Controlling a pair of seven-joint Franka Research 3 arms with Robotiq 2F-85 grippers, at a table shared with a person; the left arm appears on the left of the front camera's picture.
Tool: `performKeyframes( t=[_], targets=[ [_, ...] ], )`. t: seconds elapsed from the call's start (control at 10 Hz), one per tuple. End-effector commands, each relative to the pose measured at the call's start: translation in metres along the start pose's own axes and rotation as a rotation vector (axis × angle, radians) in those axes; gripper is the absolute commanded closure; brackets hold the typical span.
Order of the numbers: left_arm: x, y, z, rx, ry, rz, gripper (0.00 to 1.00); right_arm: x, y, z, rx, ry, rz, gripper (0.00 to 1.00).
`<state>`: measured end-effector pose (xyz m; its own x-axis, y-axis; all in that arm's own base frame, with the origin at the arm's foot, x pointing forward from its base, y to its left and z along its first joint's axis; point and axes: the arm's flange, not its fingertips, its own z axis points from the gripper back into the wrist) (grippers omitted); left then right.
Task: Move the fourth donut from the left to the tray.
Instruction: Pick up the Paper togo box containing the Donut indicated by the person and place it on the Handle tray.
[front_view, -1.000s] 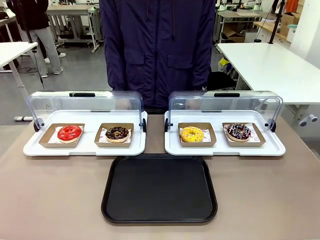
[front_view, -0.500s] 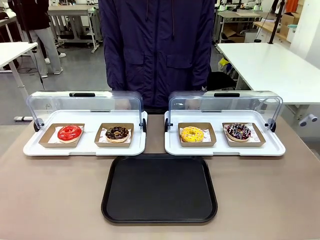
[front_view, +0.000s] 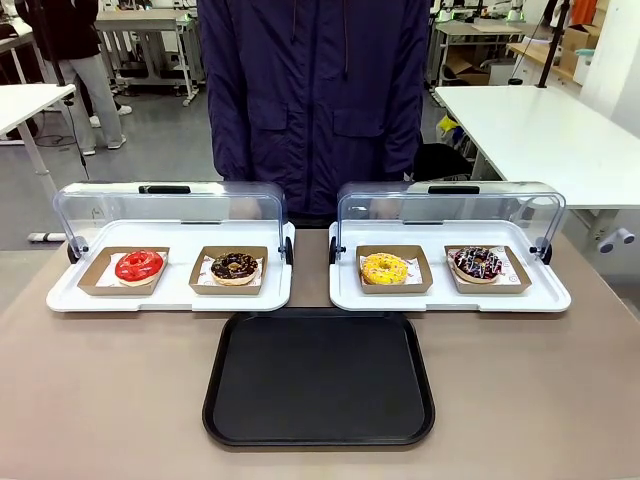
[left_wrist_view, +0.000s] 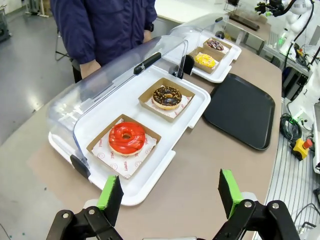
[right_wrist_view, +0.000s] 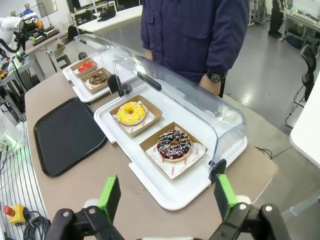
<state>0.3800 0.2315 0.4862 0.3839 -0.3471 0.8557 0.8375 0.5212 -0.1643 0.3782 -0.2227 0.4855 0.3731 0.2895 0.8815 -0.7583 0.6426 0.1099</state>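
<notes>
I see the donut, a dark chocolate ring streaked white and pink with sprinkles. It lies flat in its shallow brown holder. It's the rightmost of four, at the right end of the right-hand white tray, beneath a raised clear lid. The black tray is rectangular, round-cornered and rimmed. It lies flat and bare just on my side of the white tray.
</notes>
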Motion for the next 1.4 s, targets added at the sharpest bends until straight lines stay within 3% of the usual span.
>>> performKeyframes(
  t=[0.0, 1.3],
  targets=[
    [0.0011, -0.0004, 0.0012, -0.005, -0.009, -0.007, 0.00, 0.0018, -0.0039, -0.0007, 0.000, -0.034, 0.028, 0.00],
    [0.0011, -0.0004, 0.0012, -0.005, -0.009, -0.007, 0.00, 0.0018, -0.0039, -0.0007, 0.000, -0.034, 0.028, 0.00]
  ],
)
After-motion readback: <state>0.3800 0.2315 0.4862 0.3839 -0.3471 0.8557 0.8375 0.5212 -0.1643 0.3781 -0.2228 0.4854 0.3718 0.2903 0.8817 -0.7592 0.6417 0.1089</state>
